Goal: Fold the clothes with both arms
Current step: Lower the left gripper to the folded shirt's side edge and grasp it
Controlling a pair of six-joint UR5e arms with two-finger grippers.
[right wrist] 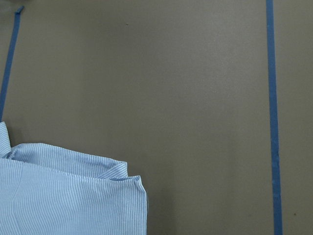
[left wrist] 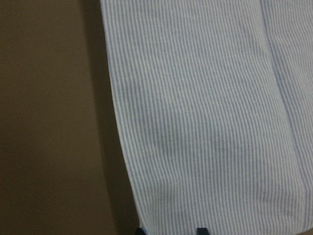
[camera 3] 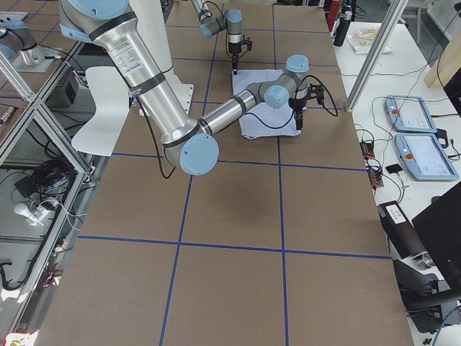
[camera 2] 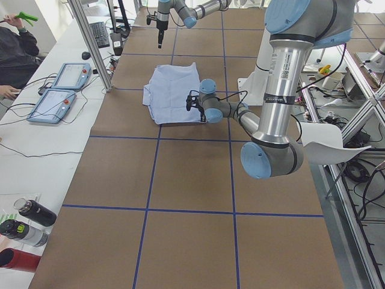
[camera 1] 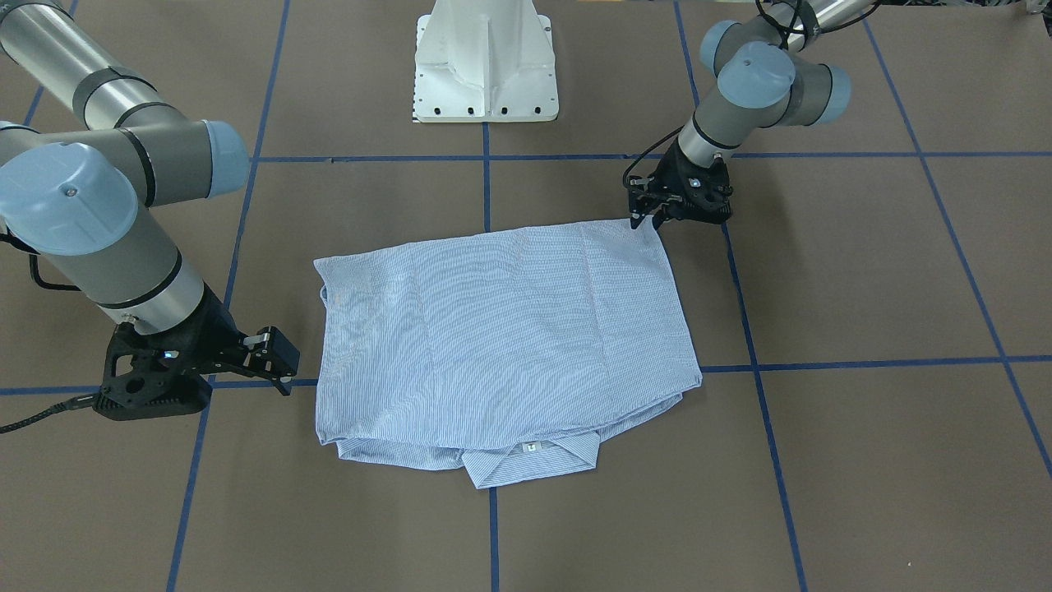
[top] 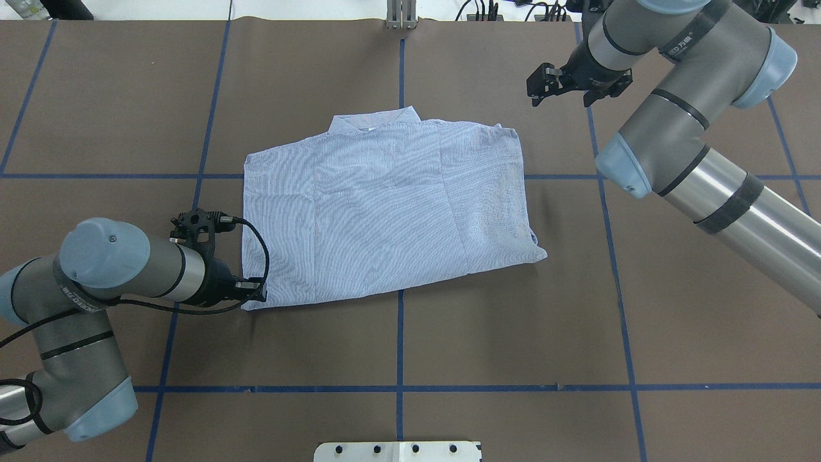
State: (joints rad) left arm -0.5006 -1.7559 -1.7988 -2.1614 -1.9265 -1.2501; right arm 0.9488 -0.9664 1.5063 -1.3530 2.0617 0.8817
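The light blue striped shirt (camera 1: 509,329) lies folded flat mid-table (top: 385,212), its collar and white label (camera 1: 530,460) on the side far from the robot. My left gripper (camera 1: 648,220) is low at the shirt's near-left corner (top: 253,296). In the left wrist view two fingertips (left wrist: 200,231) show slightly apart over the cloth (left wrist: 205,122), and it is closing. My right gripper (top: 561,86) hangs open and empty above bare table, beyond the shirt's far-right corner (camera 1: 275,358). The right wrist view shows only that corner (right wrist: 63,196) and the table.
The white pedestal base (camera 1: 486,66) stands at the robot's edge of the table. Blue tape lines (top: 400,301) grid the brown surface. A side bench holds two pendants (camera 2: 60,90) and bottles (camera 2: 27,220); a person (camera 2: 12,48) sits beside it.
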